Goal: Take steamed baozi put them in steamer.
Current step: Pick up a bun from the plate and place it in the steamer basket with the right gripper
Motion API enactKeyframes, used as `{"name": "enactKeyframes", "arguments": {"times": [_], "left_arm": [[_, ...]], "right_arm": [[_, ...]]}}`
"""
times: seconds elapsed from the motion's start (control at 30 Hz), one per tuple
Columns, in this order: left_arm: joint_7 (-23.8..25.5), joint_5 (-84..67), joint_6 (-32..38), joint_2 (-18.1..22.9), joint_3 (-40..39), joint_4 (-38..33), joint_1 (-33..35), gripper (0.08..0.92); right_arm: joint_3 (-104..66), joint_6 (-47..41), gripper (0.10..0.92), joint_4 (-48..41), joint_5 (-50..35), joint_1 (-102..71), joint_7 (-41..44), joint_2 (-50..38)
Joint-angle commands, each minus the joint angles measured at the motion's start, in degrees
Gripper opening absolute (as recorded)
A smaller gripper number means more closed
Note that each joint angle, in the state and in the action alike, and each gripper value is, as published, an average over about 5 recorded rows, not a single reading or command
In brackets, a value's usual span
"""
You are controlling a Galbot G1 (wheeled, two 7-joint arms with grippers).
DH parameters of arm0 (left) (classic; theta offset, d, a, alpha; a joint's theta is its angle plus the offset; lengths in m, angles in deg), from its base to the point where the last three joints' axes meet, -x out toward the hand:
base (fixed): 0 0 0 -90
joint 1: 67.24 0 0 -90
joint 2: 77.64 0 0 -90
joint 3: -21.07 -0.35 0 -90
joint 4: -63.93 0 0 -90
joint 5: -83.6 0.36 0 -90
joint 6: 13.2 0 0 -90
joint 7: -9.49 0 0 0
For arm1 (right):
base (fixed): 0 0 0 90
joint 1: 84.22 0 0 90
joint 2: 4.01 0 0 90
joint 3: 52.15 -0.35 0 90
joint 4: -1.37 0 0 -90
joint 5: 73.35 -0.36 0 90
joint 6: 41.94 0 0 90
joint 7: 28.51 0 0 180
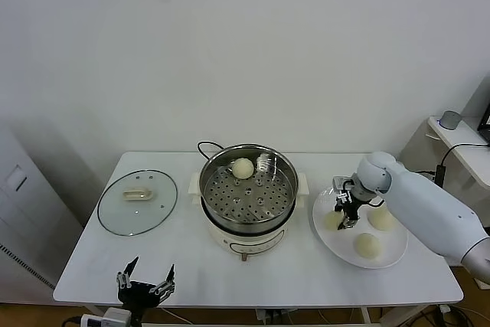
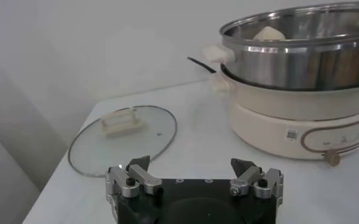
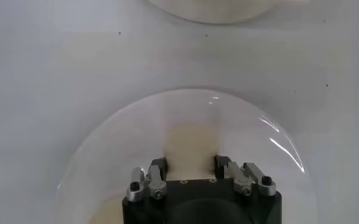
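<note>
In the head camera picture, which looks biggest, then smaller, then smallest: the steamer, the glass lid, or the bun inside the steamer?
1. Steamer
2. Lid, a bit smaller
3. Bun, by far the smallest

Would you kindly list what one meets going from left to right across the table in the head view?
Round glass lid → shiny stainless-steel steamer on a white base, one pale cream baozi inside → right gripper down over a baozi on the flat white plate → two more baozi there.
</note>
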Motion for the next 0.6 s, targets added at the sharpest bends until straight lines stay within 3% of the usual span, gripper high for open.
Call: {"name": "enactKeyframes", "arguments": {"times": [0.03,0.33,0.6], "left_arm": [[0.0,1.0,-0.2,2.3,-0.3,0.1,-0.9,0.823],[-0.6,1.2,-0.9,2.0,-0.7,-0.4,-2.4,0.823],[-0.6,1.2,-1.4,1.7,-0.7,-0.9,-3.5,0.823]], "right_arm": [[14.5,-4.1,0.484,6.4,-13.1,17.5,0.8,-7.4],[44.7,-10.8,0.482,9.7,-35.6,53.3,2.0,-5.4],[49.9,-15.0,0.483,8.0,-44.3,60.0,1.3,7.1]]}}
